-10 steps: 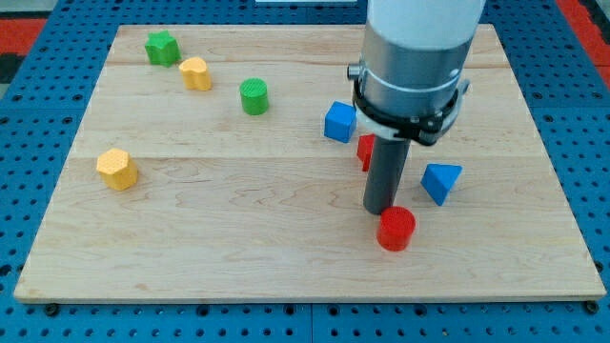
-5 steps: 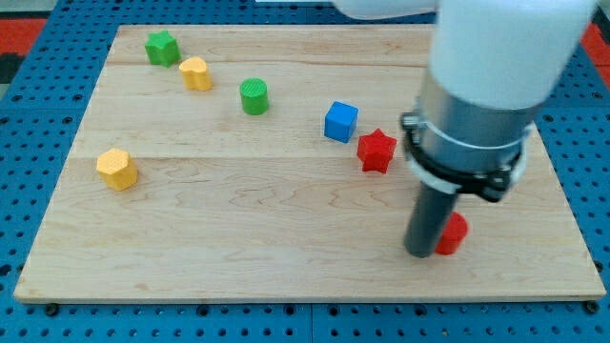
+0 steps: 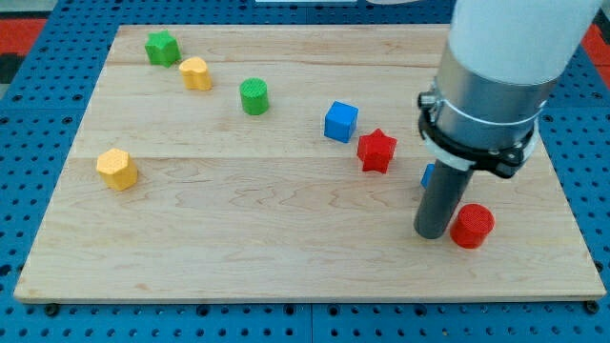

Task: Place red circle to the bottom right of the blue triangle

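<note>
The red circle (image 3: 472, 226) lies near the board's bottom right. My tip (image 3: 434, 232) stands right against its left side, touching or nearly so. The blue triangle (image 3: 429, 175) is almost wholly hidden behind the rod; only a small blue sliver shows just above the tip and to the upper left of the red circle. A red star (image 3: 376, 150) and a blue cube (image 3: 340, 122) lie to the upper left of the tip.
A green cylinder (image 3: 254, 96), a yellow block (image 3: 195, 72) and a green star (image 3: 162, 47) lie at the top left. A yellow hexagon (image 3: 117, 168) lies at the left. The wooden board (image 3: 238, 219) ends close below and right of the red circle.
The red circle has slid right along the bottom of the board, pushed by my tip, which moved right with it. The rod now covers the blue triangle.
</note>
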Tool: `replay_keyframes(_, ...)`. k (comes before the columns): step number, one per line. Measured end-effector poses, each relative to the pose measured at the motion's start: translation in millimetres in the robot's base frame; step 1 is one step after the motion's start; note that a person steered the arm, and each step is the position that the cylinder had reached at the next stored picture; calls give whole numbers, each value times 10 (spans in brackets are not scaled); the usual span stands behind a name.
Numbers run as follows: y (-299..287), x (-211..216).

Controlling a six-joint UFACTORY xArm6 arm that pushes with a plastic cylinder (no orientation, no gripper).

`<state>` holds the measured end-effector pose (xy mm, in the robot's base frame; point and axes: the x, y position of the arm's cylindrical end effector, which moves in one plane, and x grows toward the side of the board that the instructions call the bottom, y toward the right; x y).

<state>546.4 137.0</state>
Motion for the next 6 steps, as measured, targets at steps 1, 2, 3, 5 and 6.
replay_keyframes(1, 142, 133)
replay_keyframes(2, 142, 221)
replay_keyframes(3, 230, 221)
replay_keyframes(5, 707, 255)
replay_keyframes(6, -206, 472)
